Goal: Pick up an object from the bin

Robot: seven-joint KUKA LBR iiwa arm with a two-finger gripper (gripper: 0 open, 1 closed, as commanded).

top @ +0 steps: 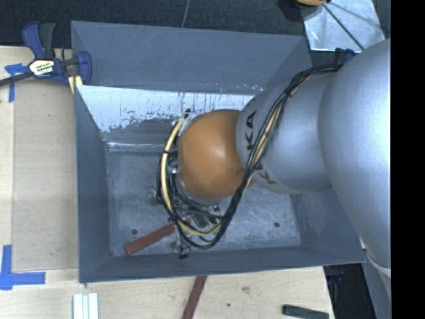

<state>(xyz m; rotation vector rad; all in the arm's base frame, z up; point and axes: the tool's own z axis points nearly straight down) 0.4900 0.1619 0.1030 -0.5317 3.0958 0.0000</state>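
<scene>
Currently hand [180,240] sits low in grey bin [93,178], tucked under orange wrist cover [209,155] and cables [166,178]. Cannot tell how far open it is, nor whether it has anything. Reddish-brown flat stick [147,240] lies on bin floor, one end right at the hand, the rest running outward, away from the arm. Judgement: take it across its narrow width, pressing close to the floor; thin piece, likely to slip.

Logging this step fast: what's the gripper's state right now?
Gripper: cannot be told. It is down by one end of a reddish-brown stick near the front wall of the bin.
</scene>
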